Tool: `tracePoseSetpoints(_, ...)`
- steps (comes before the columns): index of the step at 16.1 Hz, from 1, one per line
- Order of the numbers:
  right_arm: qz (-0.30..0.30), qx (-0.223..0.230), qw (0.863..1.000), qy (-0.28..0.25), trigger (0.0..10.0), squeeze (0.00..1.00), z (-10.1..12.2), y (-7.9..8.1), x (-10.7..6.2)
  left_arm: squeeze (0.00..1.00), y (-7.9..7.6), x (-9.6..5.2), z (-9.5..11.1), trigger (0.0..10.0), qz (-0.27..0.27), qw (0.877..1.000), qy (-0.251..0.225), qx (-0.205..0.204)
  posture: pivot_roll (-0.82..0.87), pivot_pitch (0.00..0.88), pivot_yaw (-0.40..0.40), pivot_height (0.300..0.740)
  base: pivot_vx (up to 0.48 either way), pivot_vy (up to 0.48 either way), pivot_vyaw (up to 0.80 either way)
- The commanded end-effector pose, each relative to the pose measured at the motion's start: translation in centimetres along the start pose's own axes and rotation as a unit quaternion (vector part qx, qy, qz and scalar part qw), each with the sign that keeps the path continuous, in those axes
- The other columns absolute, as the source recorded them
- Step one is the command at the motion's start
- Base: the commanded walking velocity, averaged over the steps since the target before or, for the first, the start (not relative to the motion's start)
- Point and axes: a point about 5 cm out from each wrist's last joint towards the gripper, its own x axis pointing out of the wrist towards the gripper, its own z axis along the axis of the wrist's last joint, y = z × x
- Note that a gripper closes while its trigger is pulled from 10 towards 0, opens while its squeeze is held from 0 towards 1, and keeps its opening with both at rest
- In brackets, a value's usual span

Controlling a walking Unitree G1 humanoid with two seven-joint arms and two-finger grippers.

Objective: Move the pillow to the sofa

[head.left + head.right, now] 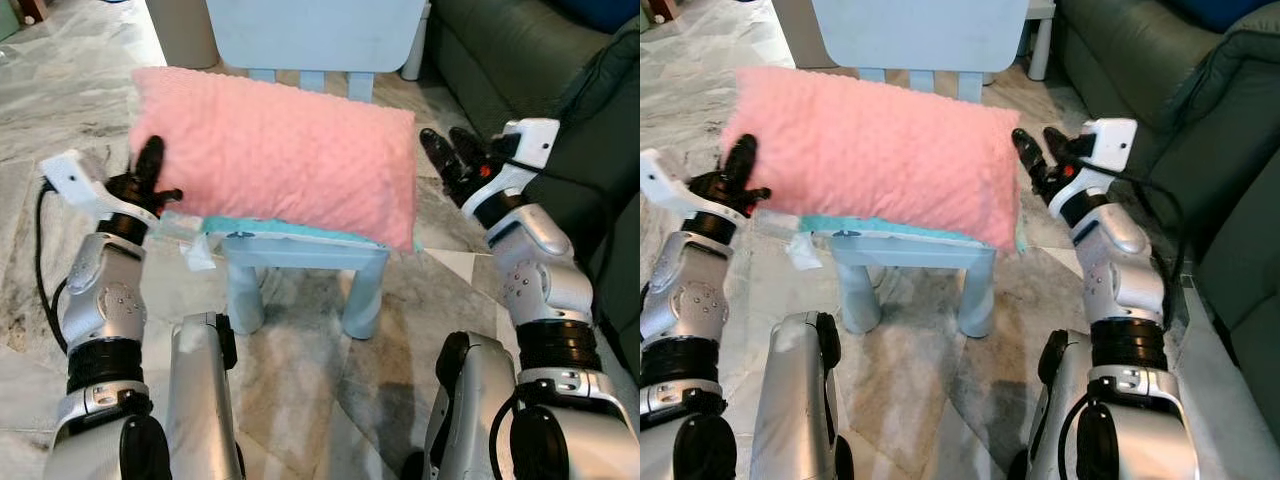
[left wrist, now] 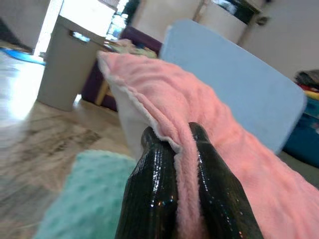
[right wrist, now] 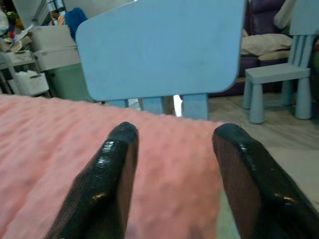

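Note:
A fluffy pink pillow (image 1: pixel 275 150) lies across the seat of a small light-blue chair (image 1: pixel 300 255), on top of a teal cover (image 1: pixel 290 232). My left gripper (image 1: pixel 150 165) is at the pillow's left end, its two black fingers (image 2: pixel 157 189) shut on the pillow's edge seam. At the pillow's right end my right gripper (image 1: pixel 447 152) is open; its fingertips (image 3: pixel 117 164) are just short of the pink corner (image 3: pixel 174 169) without closing on it. The dark green sofa (image 1: pixel 540 80) stands to the right.
The chair's pale-blue backrest (image 1: pixel 315 35) rises just behind the pillow. A grey bin (image 2: pixel 67 62) and a second small blue chair (image 3: pixel 276 84) stand farther off. Marble floor (image 1: pixel 60 90) spreads to the left and front.

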Motion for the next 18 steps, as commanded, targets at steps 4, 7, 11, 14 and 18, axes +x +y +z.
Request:
tracePoseSetpoints(4,0.005,-0.018,1.0,0.012,10.0,1.0,1.3,-0.7,0.9,0.0,1.1,1.0,2.1,0.0,0.033,0.999,-0.028,0.018,0.04,0.0,-0.003,0.33,0.0,0.0,0.0)
tracePoseSetpoints(7,0.035,0.015,0.998,0.046,10.0,1.0,0.6,-0.5,1.7,0.0,1.5,1.1,2.4,0.0,0.043,0.998,-0.031,0.017,0.04,0.03,-0.01,0.33,0.0,0.0,0.0)
tracePoseSetpoints(11,0.038,0.112,0.988,0.095,10.0,1.0,-0.4,-1.6,2.7,0.0,2.1,0.6,1.8,0.0,0.058,0.998,-0.006,0.015,0.07,0.128,-0.017,0.33,0.0,0.0,0.0)
tracePoseSetpoints(14,0.051,0.133,0.984,0.106,10.0,1.0,-0.2,-1.3,3.4,0.0,2.3,0.6,1.9,0.0,0.057,0.998,0.002,0.014,0.07,0.186,-0.02,0.33,0.0,0.0,0.0)
tracePoseSetpoints(18,0.127,0.155,0.968,0.151,10.0,1.0,-1.2,0.2,3.8,0.0,2.2,0.8,1.7,0.4,0.047,0.998,0.031,0.015,0.09,0.241,-0.013,0.33,0.0,0.0,0.0)
